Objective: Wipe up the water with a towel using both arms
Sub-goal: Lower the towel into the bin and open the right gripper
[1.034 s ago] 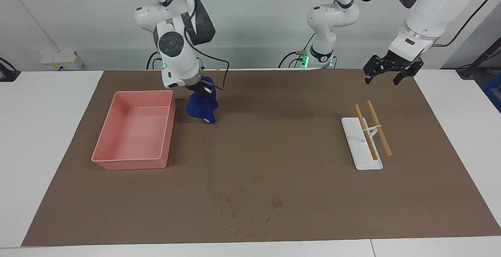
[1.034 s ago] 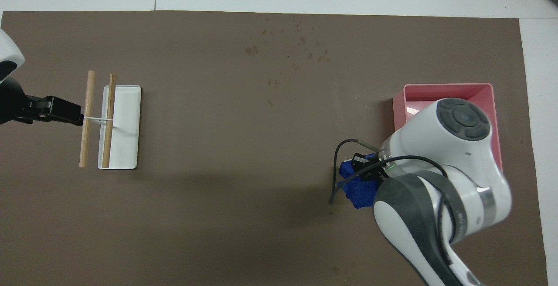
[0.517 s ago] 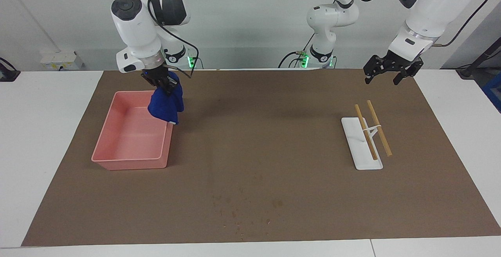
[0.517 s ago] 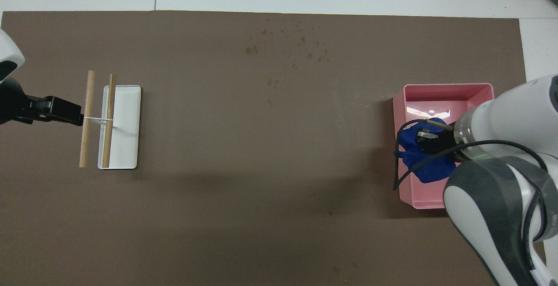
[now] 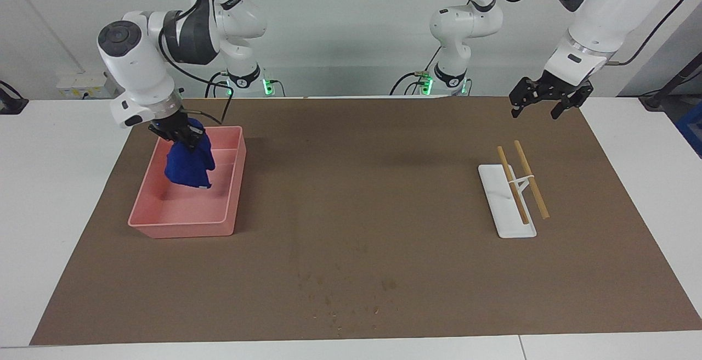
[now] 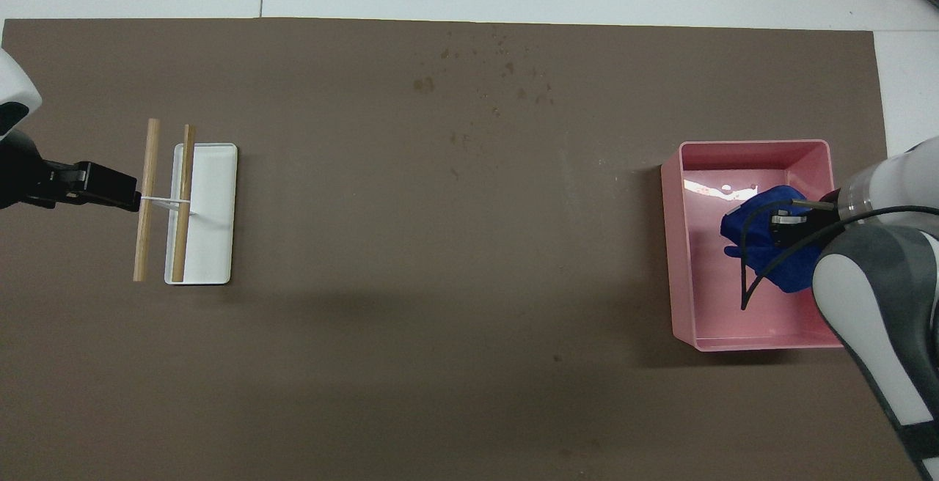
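Facing view has the right gripper (image 5: 184, 136) up over the pink tray (image 5: 233, 195), pinching the top of the towel (image 5: 189, 167), so the deep-blue cloth hangs bunched straight below the claw, inside the tray's walls. Can't tell if its lowest fold touches the tray floor. Overhead, the towel (image 6: 763, 235) sits over the tray (image 6: 678, 246) middle. The left gripper (image 5: 548, 99) waits in the air with its fingers spread, holding nothing, above the brown mat (image 5: 362, 195); a white rack (image 5: 502, 206) with two wooden sticks (image 5: 531, 179) lies on the mat close by it
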